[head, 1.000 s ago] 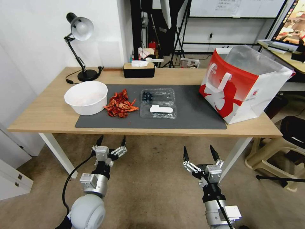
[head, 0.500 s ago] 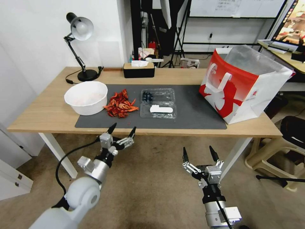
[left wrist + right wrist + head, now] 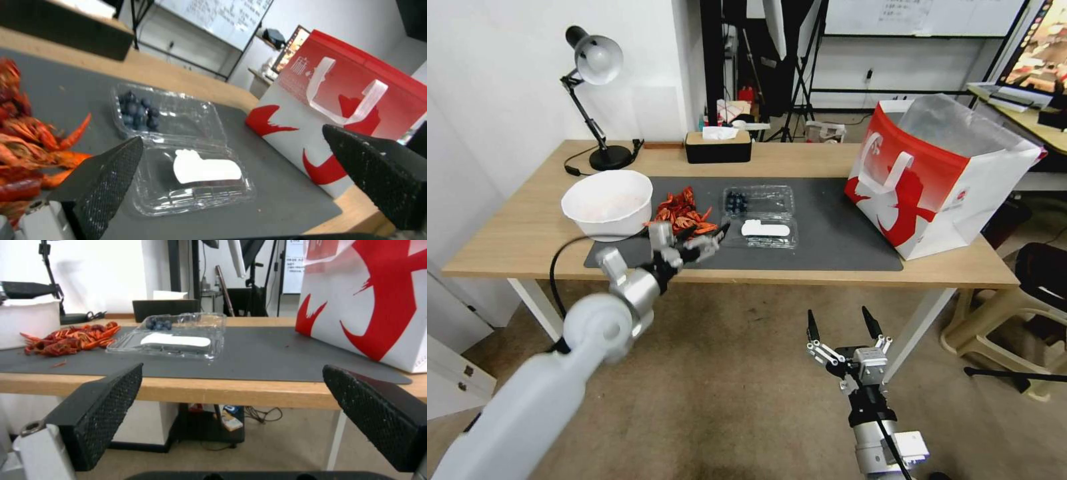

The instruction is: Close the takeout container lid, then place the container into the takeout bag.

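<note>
Lowest in the head view, right of centre, the right gripper hangs below the desk's front edge, its fingers spread wide and grasping nothing. Left of centre, the left gripper reaches over the front edge of the grey mat, fingers released and apart, holding nothing, just beside the crayfish pile and near the container's left end. The container lies open at the middle of the frame on the mat, both halves flat. The lid, with its white sticker, is the nearer half; the farther half holds the berries in its left corner. Left of the crayfish sits a white bowl. At the right, the bag stands upright and open on the desk, well apart from the container. Farthest back are a lamp and a tissue box.
</note>
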